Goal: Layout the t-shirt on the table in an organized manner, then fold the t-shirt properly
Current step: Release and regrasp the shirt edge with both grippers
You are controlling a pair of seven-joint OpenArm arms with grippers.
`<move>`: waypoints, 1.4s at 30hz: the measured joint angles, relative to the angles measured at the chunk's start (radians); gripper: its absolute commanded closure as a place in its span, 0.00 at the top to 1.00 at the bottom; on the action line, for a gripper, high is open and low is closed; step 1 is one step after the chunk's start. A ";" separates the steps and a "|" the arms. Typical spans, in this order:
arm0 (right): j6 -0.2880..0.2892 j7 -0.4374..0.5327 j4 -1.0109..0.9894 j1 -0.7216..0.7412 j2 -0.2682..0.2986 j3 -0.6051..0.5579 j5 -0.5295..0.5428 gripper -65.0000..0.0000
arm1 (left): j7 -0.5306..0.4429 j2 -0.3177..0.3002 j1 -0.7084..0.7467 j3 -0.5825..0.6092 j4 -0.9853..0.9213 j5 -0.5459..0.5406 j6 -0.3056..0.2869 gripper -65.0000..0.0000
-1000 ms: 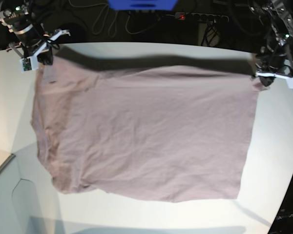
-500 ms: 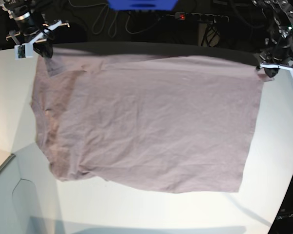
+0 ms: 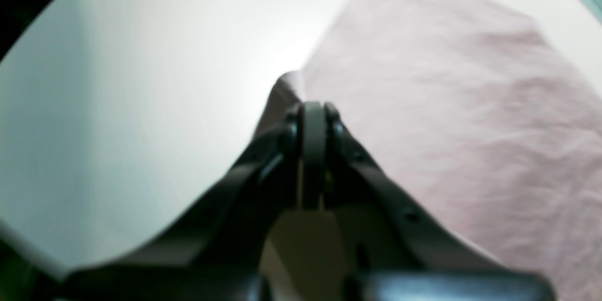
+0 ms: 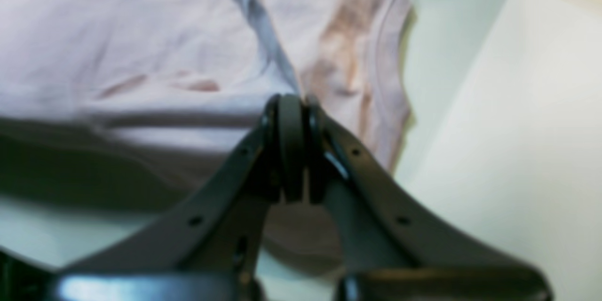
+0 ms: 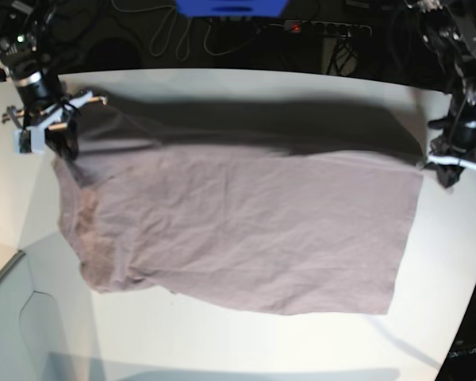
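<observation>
My left gripper (image 3: 312, 117) is pinched tight on one corner of the t-shirt (image 5: 246, 226), and my right gripper (image 4: 291, 113) is clamped the same way on the opposite corner, near a sleeve edge. Between those two pinches the top edge of the cloth hangs raised and casts a dark shadow band along the far side of the table (image 5: 222, 349). The rest of the shirt lies spread across the white top, its lower edge flat and a little wrinkled.

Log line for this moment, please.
stage: spreading | left gripper: shut on t-shirt corner | right gripper: shut on opposite corner | far edge raised above table
</observation>
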 measured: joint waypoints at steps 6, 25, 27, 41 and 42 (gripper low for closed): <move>-0.002 0.004 -0.141 0.137 0.058 -0.044 0.003 0.00 | -0.016 -0.014 -0.159 0.101 -0.123 0.132 -0.006 0.00; -0.002 0.007 -0.400 0.325 0.148 -0.126 -0.018 0.00 | -0.100 -0.014 -0.328 0.133 -0.407 0.212 0.000 0.00; -0.002 0.000 -0.402 0.334 0.143 -0.127 -0.087 0.00 | -0.106 -0.014 -0.328 0.133 -0.407 0.212 0.000 0.00; -0.001 0.000 -0.405 0.406 0.096 -0.117 -0.252 0.00 | -0.114 -0.010 -0.328 0.043 -0.409 0.201 -0.001 0.00; -0.001 0.001 -0.405 0.411 0.097 -0.115 -0.251 0.00 | -0.113 -0.015 -0.328 0.042 -0.409 0.202 0.001 0.00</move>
